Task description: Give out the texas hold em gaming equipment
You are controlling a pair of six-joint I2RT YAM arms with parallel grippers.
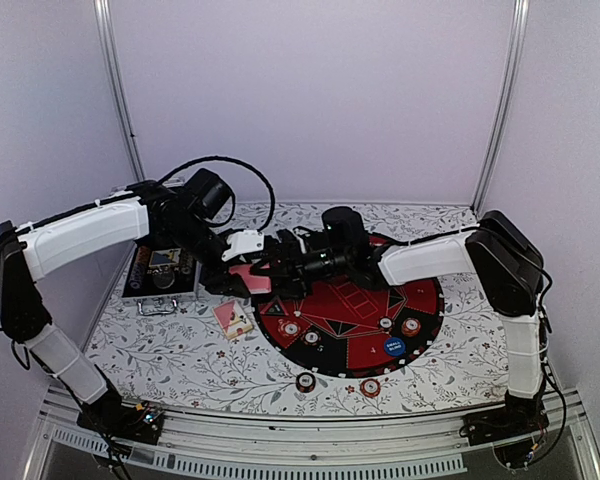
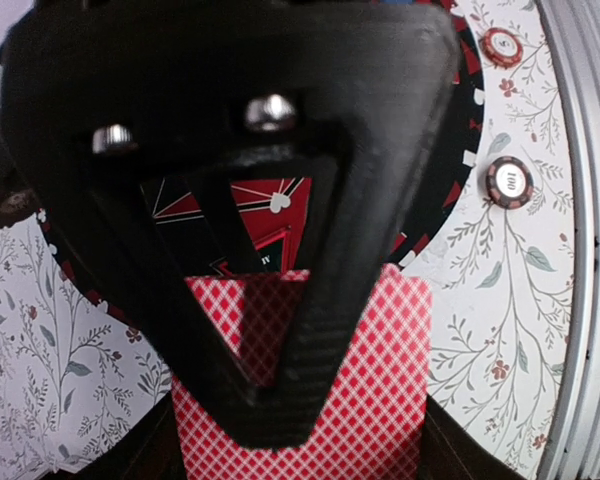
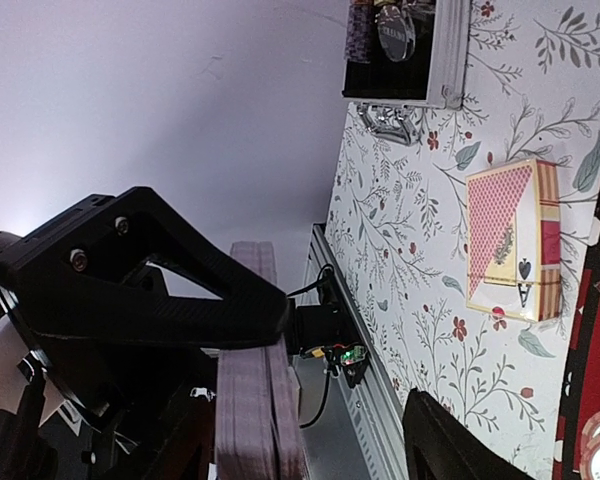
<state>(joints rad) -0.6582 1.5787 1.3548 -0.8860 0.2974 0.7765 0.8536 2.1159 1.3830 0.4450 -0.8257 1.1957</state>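
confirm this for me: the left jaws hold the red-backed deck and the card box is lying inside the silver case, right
Not quite. The left jaws do hold the red-backed deck, but the card box lies on the floral cloth, outside the silver case, between it and the mat. The top external view shows this.

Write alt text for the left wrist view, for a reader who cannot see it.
A black end effector grips red diamond-backed playing cards, filling most of the frame. Behind them lie a black-and-red mat and, on a floral tablecloth, two poker chips.
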